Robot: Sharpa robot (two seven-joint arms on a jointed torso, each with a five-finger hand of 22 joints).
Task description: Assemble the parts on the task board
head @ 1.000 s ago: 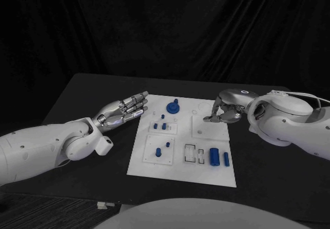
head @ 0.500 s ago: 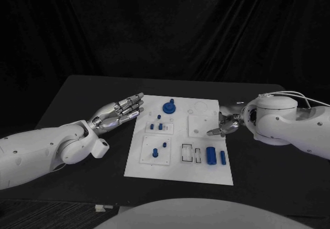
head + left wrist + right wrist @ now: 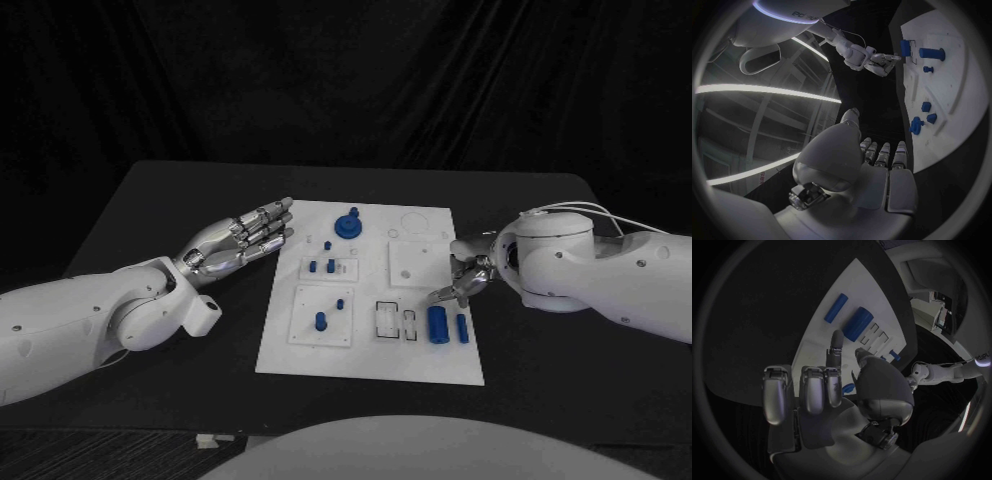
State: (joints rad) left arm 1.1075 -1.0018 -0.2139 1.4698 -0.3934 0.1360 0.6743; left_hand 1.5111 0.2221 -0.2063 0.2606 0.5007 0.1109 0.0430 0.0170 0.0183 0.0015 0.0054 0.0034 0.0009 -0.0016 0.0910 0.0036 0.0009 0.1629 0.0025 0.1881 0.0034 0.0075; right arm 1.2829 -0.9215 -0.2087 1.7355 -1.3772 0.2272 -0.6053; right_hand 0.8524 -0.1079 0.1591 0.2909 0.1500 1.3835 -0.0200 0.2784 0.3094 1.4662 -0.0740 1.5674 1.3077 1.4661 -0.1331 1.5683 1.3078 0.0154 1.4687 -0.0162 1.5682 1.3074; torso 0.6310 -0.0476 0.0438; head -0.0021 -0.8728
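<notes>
Item 1, right hand (image 3: pixel 459 281): since the picture of one second ago it has come from the far right part of the task board (image 3: pixel 368 345) toward the robot, along the board's right edge. It now hangs over that edge, just beside the two blue cylinders. One finger reaches out toward the board; the rest are curled in. Whether anything sits between its fingertips cannot be told; the right wrist view (image 3: pixel 832 390) shows a spot of blue by the palm, too small to name.

Item 2, left hand (image 3: pixel 238 240): place relative to the board unchanged. Open, fingers together and stretched toward the board's far left corner, palm empty, clear of the board over the black table (image 3: pixel 159 200).

Item 3, thick blue cylinder (image 3: pixel 437 326): lies flat on the board's near right part, long axis running from the robot toward the far edge.

Item 4, thin blue cylinder (image 3: pixel 462 329): just beside item 3 on its right, parallel to it.

Item 5, blue knob with round base (image 3: pixel 348 224): stands upright at the board's far middle.

Item 6, small blue pegs (image 3: pixel 329 266): stand on the board's left half, as before.
</notes>
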